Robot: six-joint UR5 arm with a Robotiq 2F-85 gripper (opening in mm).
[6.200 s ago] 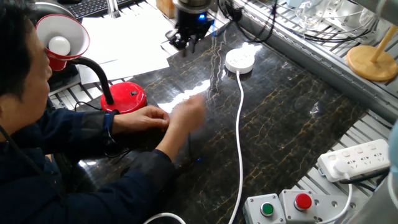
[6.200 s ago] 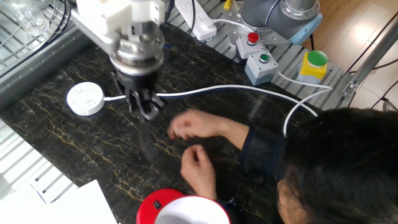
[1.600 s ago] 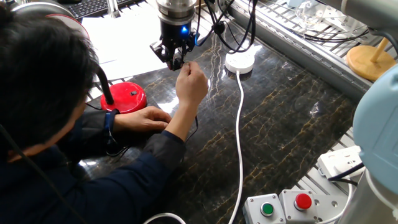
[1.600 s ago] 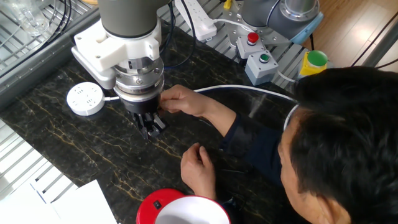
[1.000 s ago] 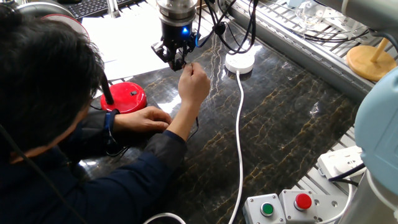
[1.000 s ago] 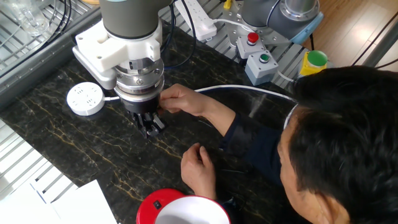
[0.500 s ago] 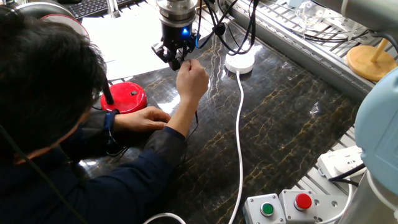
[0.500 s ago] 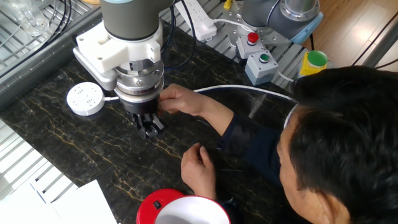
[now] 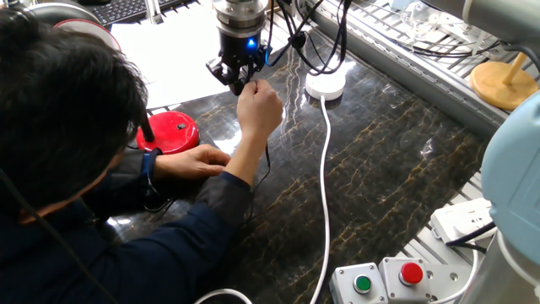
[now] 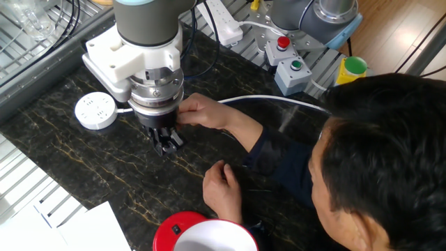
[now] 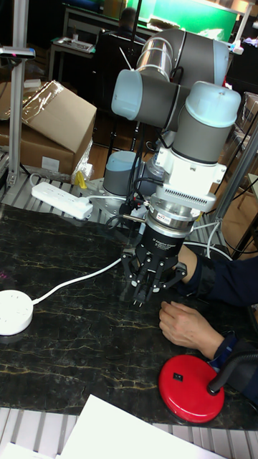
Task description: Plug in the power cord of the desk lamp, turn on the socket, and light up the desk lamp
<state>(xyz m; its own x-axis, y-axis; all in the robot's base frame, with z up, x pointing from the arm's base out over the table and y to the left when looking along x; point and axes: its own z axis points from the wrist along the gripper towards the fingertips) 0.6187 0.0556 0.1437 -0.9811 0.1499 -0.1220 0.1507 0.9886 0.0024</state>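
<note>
The largest hazard is posed by the person's hand [image 9: 258, 106], which is raised right against the gripper [image 9: 239, 82] over the middle of the desk [image 9: 380, 169]. If the arm is moved now, fingers could be struck or pinched. A 2nd hand [image 11: 188, 326] is rested on the desk just beside the lamp [image 9: 173, 131], whose red base stands near the desk's edge on the person's side.

The lamp could be dragged or tipped if the cord [image 9: 267, 159] is pulled taut, though some slack is seen between the base and the raised hand.

The socket [image 10: 95, 110] lies well apart from the gripper, toward the far edge of the desk. If the plug is seated crooked in the jaws, its pins could miss the socket's holes or the light puck could be pushed aside.

The jaws are drawn narrow and point down. In the tall fixed view something dark with 2 small pins is seen at their tips, probably the plug. Whether it is clamped, or only offered up by the hand, cannot be told. The cord is seen hanging from the hand, just beside the jaws.
</note>
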